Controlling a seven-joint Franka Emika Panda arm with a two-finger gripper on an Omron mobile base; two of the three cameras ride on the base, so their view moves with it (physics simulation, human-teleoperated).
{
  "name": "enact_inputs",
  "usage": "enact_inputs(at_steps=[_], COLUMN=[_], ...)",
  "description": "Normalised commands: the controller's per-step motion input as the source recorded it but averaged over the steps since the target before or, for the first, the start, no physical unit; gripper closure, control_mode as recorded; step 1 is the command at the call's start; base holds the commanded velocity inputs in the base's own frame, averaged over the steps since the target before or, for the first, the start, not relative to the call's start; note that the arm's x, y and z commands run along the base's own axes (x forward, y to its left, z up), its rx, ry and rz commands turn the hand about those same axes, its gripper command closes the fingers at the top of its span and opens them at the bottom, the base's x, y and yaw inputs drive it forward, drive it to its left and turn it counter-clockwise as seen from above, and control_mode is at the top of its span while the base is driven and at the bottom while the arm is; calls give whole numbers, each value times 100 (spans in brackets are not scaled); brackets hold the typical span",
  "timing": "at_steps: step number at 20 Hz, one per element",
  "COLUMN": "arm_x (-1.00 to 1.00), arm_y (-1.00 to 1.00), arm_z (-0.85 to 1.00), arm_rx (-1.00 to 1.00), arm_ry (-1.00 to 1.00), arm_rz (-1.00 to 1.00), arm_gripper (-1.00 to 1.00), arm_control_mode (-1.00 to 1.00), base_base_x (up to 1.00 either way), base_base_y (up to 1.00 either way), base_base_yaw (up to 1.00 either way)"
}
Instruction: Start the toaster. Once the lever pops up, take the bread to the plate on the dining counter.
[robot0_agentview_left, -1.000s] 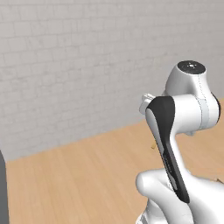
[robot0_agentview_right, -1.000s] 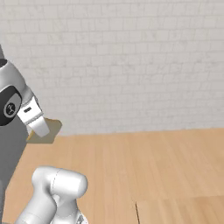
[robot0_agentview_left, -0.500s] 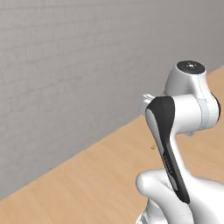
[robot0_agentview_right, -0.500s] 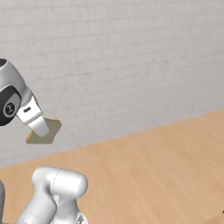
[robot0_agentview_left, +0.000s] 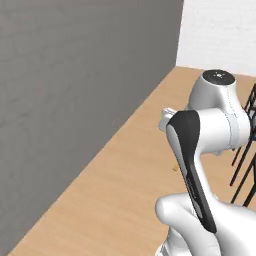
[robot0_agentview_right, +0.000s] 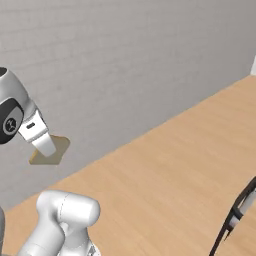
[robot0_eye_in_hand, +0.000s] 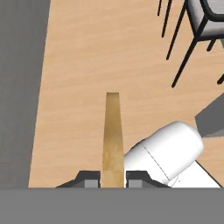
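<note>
Premises present as a rendered domestic interior, most likely the dining side of a home kitchen. Evidence: a light wood plank floor (robot0_agentview_left: 125, 190) runs throughout. A long grey brick-patterned wall (robot0_agentview_right: 125, 65) meets the floor along one side; in the left base view, a white wall (robot0_agentview_left: 220, 35) adjoins the grey wall at its far corner. Away from the grey wall, across the open floor, stands a chair (robot0_eye_in_hand: 199, 26) with thin black metal legs and a grey seat. Black legs of similar seating (robot0_agentview_left: 245, 145) show near the white wall.
</note>
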Motion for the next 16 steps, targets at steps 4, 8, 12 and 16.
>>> enact_inputs(at_steps=[4,8,12,16], arm_x=[0,0,0,0], arm_y=[0,0,0,0], arm_z=[0,0,0,0], arm_rx=[0,0,0,0], arm_ry=[0,0,0,0], arm_rz=[0,0,0,0], arm_gripper=[100,100,100,100], arm_control_mode=[100,100,100,100], base_base_x=[76,81,81,77], base_base_y=[18,23,25,24], base_base_yaw=[-60,-58,-58,-59])
